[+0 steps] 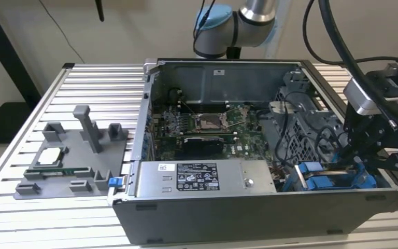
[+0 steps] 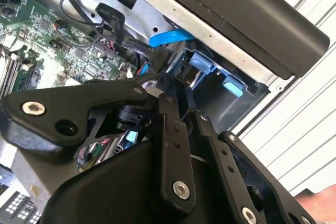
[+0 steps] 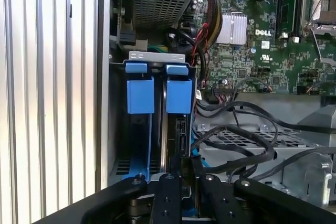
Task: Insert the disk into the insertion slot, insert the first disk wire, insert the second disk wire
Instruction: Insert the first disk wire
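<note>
While the claw (image 3: 186, 165) hangs low in one corner of the open computer case (image 1: 254, 218) on the slatted counter (image 1: 95, 88), its tips sit right at the mouth of the insertion slot (image 3: 156, 56), the grey cage with blue tabs. Its fingers are drawn nearly together in both wrist views. Something thin may be pinched between them; cannot tell what, if anything.

Disk (image 3: 178, 97) in its blue carrier looks already down in the cage, standing on edge, with a second blue carrier piece just beside it. A dark connector face shows on the disk's end, just ahead of the tips. Loose black wires (image 3: 236, 124) loop over the perforated bay next to the cage. A blue flat cable (image 2: 168, 38) curls nearby in the second wrist view.

Judgement: work is at the disk's connector end — seating or plugging. To do it well, keep the approach square to the connector and press straight along the slot. Go gently, and keep the slack loops clear of the tips.
</note>
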Controlling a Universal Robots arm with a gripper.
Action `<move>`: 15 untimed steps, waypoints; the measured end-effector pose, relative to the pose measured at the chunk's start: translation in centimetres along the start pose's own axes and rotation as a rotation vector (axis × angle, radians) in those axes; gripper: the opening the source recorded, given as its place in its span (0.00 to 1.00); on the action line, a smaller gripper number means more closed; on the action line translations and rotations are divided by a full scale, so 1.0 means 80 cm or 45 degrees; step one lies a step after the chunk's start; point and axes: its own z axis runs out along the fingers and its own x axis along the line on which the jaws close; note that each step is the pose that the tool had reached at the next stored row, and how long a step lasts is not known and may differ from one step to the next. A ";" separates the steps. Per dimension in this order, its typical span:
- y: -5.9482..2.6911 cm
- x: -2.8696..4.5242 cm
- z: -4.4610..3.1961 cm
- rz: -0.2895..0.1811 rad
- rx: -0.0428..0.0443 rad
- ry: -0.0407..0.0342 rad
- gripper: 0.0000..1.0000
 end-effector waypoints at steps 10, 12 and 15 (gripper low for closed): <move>-0.001 -0.0015 0.0031 0.032 0.004 -0.0002 0.00; -0.001 -0.0018 0.0034 0.039 0.006 -0.0001 0.00; -0.002 -0.0019 0.0036 0.050 0.007 0.0004 0.00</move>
